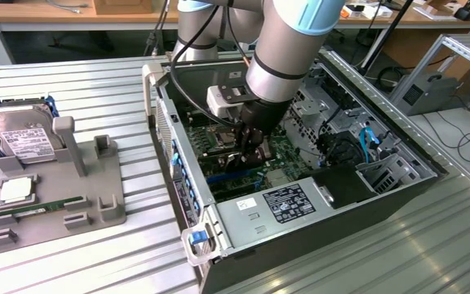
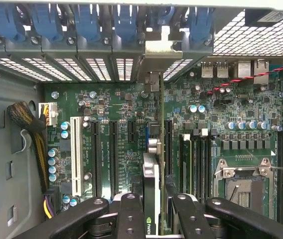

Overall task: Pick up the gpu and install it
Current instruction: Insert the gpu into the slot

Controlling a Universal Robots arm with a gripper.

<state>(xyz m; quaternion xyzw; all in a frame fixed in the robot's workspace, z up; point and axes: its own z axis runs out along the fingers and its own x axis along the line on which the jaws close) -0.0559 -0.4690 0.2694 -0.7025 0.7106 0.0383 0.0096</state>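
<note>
Silver bracket of the gpu (image 2: 157, 74) meets the computer case (image 1: 218, 214) rear wall; the gripper (image 2: 154, 209) clamps the card edge-on, aligning it with a motherboard (image 2: 116, 124) slot.

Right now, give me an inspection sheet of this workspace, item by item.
Surface: ribbed metal table.
Job's things: gpu stands on edge over the motherboard inside the open computer case, its bracket at the rear slot openings.
Clutter: grey fixture tray holding a hard drive and memory stick.
Grippers: gripper shut on the gpu, down inside the case.
Cables: blue cable in case; red-black wires.
Surroundings: wooden benches behind.
</note>
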